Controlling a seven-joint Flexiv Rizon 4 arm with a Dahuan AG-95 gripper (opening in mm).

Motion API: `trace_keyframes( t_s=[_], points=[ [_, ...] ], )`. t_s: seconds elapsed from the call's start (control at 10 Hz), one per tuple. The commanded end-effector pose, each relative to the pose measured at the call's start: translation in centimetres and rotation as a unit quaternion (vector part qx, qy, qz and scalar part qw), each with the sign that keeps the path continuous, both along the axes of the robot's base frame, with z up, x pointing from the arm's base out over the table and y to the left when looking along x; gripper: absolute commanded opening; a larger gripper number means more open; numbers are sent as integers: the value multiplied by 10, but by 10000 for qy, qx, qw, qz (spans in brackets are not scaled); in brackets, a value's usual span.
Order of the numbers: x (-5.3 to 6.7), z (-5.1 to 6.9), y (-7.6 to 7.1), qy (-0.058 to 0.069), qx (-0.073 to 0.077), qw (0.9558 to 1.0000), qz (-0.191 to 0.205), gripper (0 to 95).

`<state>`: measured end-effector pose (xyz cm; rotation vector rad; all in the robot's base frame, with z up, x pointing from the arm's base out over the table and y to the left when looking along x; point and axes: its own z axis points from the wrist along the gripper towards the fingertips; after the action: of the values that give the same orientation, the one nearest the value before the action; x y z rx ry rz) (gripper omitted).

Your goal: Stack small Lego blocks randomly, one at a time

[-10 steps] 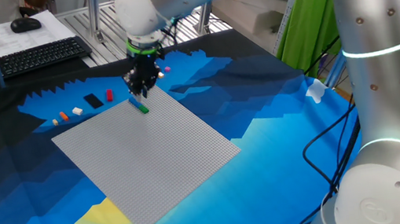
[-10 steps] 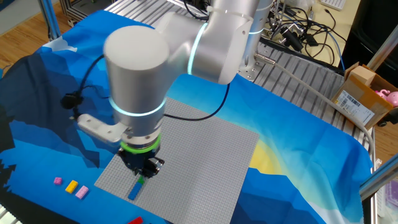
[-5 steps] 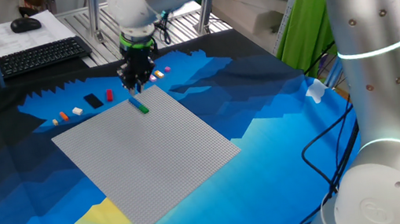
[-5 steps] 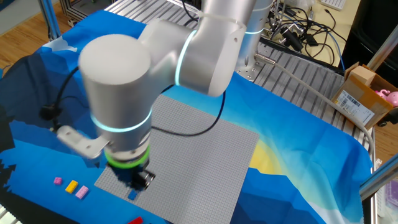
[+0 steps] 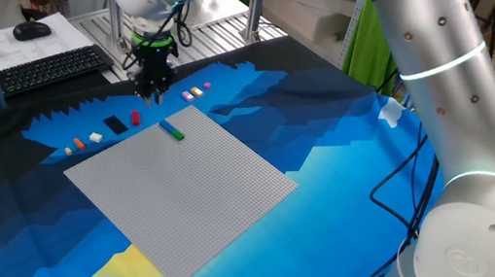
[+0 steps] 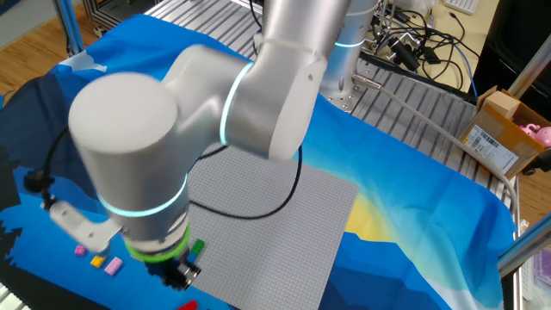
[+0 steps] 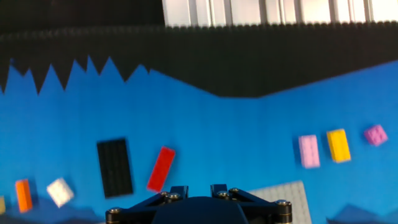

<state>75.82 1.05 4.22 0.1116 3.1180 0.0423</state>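
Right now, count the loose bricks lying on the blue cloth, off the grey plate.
8, maybe more hidden. In the hand view, from left: tan brick, orange brick, white brick, black brick, red brick, pale pink brick, yellow brick, magenta brick.

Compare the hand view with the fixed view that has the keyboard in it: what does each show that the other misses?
Only the hand view shows the studs on the loose bricks. Only the fixed view shows the end effector above the cloth, the whole grey baseplate and the green brick on it. Both show the red brick, black plate, orange brick and pink and yellow bricks.
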Motion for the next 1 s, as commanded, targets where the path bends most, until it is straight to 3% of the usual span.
trace_keyframes(
  t_s=[0.1, 1.0],
  points=[
    [4, -5, 9, -9, -15, 9999, -135, 190],
    [5, -24, 26, -73, -30, 9995, -290, 190]
  ],
)
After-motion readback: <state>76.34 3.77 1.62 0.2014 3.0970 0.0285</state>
